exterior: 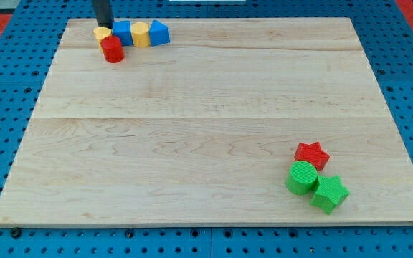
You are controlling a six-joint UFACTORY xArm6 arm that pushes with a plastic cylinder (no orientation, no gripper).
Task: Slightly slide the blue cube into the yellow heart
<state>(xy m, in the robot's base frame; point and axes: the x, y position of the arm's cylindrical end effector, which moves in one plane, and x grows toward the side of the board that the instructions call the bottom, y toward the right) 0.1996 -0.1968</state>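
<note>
Top-left of desk (206,107): my tip (105,26) sits just behind a small yellow block (102,33), beside the blue cube (123,32). No fingers here, so nothing clenched or released. Yellow heart (141,34) touches the cube's left side, red cylinder (112,49) in front. Tip position looks suited to nudging rightward.
</note>
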